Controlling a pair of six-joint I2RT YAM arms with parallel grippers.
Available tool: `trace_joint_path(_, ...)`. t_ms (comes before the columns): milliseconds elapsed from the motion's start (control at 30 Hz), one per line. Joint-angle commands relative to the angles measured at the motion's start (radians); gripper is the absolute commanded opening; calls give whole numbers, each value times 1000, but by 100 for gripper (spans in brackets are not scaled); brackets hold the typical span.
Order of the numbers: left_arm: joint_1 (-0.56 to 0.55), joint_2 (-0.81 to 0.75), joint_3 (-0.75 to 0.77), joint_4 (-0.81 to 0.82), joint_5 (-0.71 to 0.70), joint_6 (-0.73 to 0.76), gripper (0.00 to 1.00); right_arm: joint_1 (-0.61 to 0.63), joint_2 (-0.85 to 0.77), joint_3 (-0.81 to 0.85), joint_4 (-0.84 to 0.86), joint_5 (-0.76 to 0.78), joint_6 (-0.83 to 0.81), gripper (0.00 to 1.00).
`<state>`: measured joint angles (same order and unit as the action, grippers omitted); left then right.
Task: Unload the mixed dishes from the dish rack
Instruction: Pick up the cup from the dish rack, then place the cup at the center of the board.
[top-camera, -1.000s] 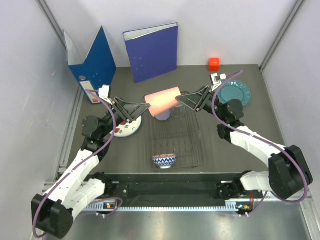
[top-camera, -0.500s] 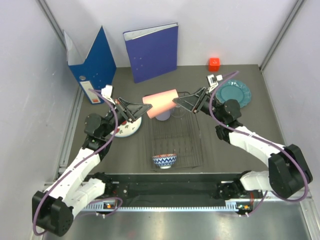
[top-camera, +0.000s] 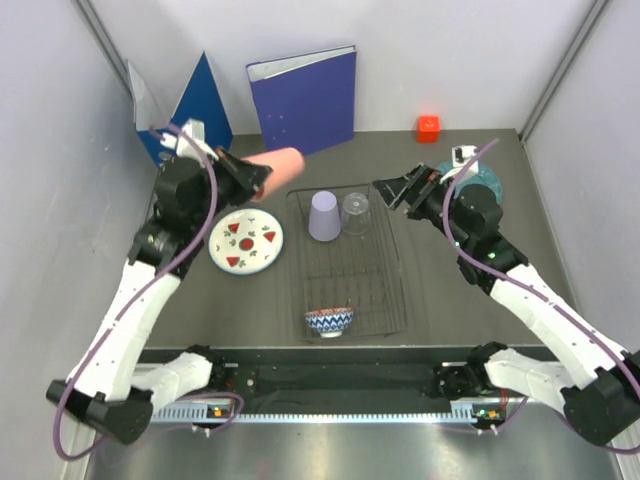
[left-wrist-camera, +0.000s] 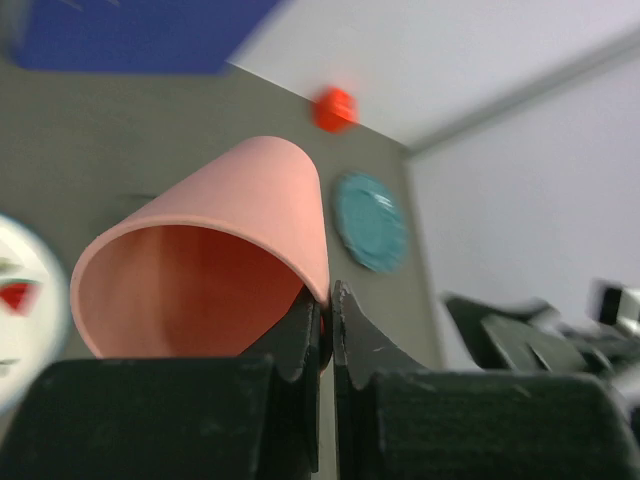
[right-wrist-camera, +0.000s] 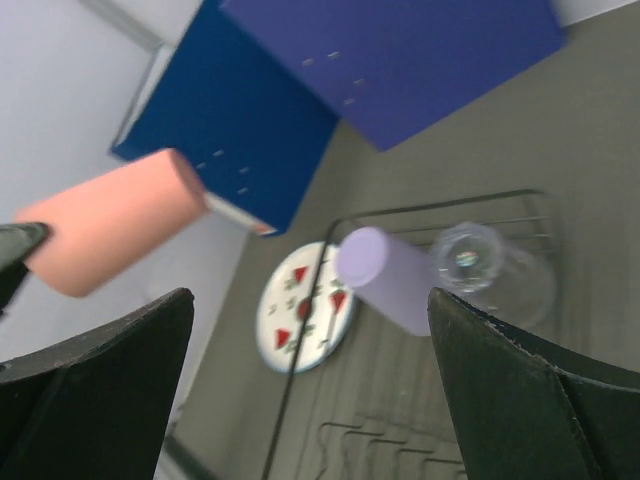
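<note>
My left gripper (top-camera: 254, 181) is shut on the rim of the pink cup (top-camera: 278, 164), holding it on its side in the air, left of and behind the dish rack (top-camera: 352, 275). In the left wrist view the jaws (left-wrist-camera: 328, 300) pinch the pink cup's (left-wrist-camera: 230, 220) wall. The rack holds a lavender cup (top-camera: 323, 215), a clear glass tumbler (top-camera: 356, 212) and a small patterned bowl (top-camera: 329, 321). The white plate (top-camera: 246, 241) lies on the table left of the rack. My right gripper (top-camera: 393, 190) hangs open by the rack's far right corner, with nothing in it (right-wrist-camera: 310, 400). The teal plate (top-camera: 494, 188) is partly hidden behind the right arm.
Two blue binders (top-camera: 303, 103) (top-camera: 190, 110) stand at the back, close behind the held cup. A small red cube (top-camera: 428, 127) sits at the back right. Grey walls close in both sides.
The left gripper closed on the pink cup and carried it left and back, away from above the rack. The right gripper opened wide and drew back to the right.
</note>
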<state>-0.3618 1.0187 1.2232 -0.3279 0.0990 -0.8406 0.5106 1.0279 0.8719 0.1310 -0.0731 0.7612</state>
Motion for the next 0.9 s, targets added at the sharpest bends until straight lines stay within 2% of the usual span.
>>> trace_joint_path(0, 3, 174, 275, -463, -391, 222, 0, 9, -41, 61, -271, 233, -117, 100)
trace_joint_path(167, 11, 352, 415, -641, -516, 304, 0, 9, -55, 47, -311, 243, -134, 100)
trace_joint_path(367, 64, 517, 401, -688, -365, 348, 0, 11, -63, 27, -317, 217, -151, 100)
trace_joint_path(500, 78, 622, 438, -712, -381, 367, 0, 11, -92, 1, -311, 208, -152, 100)
trace_joint_path(600, 95, 675, 444, -712, -342, 383, 0, 11, -100, -22, -304, 200, -149, 100)
trace_joint_path(867, 135, 751, 443, -721, -277, 416, 0, 9, -86, -43, -292, 176, -135, 100)
